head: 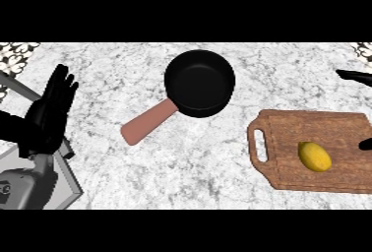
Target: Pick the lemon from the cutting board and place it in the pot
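The lemon (315, 156) lies on the cutting board (327, 128) just left of the right hand (367, 143), its long axis slanting from far left to near right. That hand is spread wide and holds nothing. The left hand (51, 110) rests open, well apart.

My counter (218, 172) of white, grey-veined marble fills the view below me; black-and-white patterned tiles (18, 51) show at both far corners.

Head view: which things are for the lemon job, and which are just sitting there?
For the job: lemon, cutting board under it, pot, right hand at the right edge.
Just there: left hand, open and resting at the left; marble counter.
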{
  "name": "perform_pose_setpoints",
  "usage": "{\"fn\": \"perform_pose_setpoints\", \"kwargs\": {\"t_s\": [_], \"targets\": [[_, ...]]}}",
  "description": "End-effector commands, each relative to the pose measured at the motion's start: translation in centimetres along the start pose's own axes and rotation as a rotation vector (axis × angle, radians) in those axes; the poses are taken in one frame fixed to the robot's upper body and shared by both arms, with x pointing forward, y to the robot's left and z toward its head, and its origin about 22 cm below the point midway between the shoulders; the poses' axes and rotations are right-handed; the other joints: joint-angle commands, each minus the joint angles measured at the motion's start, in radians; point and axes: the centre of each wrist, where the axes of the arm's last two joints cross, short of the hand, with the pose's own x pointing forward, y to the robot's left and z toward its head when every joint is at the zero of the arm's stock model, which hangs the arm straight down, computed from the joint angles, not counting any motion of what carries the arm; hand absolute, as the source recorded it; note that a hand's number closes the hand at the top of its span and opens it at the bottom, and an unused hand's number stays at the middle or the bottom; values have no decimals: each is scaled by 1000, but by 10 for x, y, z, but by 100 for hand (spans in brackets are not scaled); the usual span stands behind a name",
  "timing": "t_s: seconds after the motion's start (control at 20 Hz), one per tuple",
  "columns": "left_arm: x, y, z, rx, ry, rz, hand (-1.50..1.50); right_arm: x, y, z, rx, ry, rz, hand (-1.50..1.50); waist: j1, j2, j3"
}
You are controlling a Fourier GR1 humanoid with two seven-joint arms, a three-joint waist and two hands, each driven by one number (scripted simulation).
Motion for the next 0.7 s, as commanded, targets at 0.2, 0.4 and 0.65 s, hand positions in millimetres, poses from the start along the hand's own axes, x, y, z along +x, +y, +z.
{"fn": "perform_pose_setpoints", "kwargs": {"t_s": [0.2, 0.4, 0.65], "targets": [[1, -4, 6, -2, 30, -4, 0, 22, 19, -27, 440, 23, 177, -150, -22, -9, -2], [9, 22, 0, 9, 20, 5, 0, 20, 28, -31, 515, 65, 210, -150, -26, -8, -2], [-6, 2, -3, 20, 20, 7, 0, 19, 50, -45, 543, 65, 212, -150, -34, -7, -2]]}}
